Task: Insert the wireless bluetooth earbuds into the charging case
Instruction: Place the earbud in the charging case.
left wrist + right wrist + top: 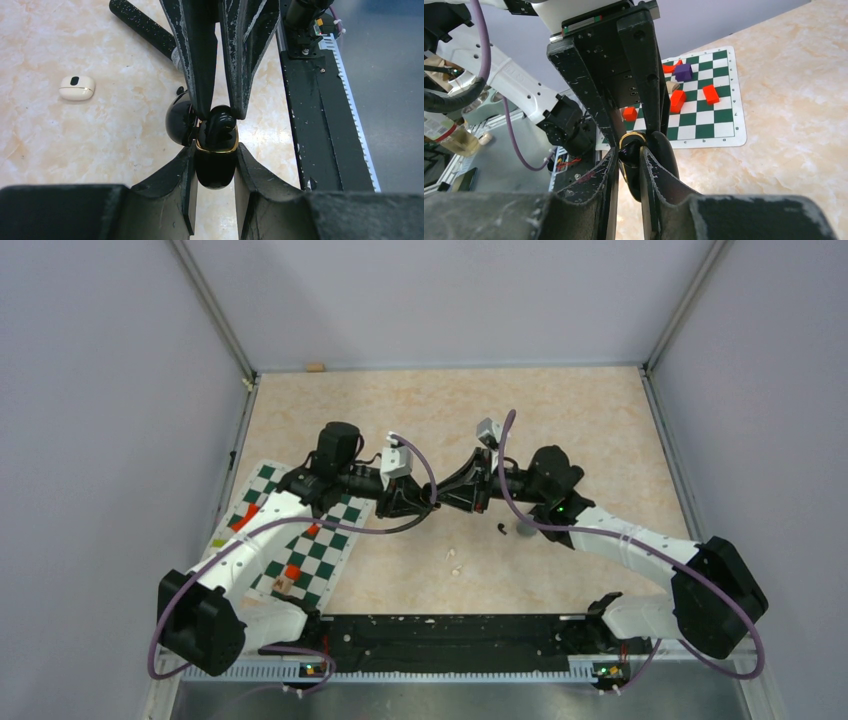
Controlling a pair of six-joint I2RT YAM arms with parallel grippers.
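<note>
Black earbud [220, 124]: glossy, rounded, tiny. Pinched tight in right tool [629, 151], sitting in gold-rimmed mouth of black charging case [215, 172]. Left tool [215, 150] clamped on case, lid [177, 122] open. Tools tip to tip.

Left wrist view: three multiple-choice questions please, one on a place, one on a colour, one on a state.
1. Where is the white oval case? A between the jaws; B on the table, to the left; C on the black rail.
2. What colour is the rim of the black charging case? A red; B silver; C gold.
3. The left gripper is: A shut on the black charging case; B open and empty; C shut on a white earbud.
Answers: B, it lies apart on the marble; C, a gold band circles its mouth; A, its jaws press both sides.
</note>
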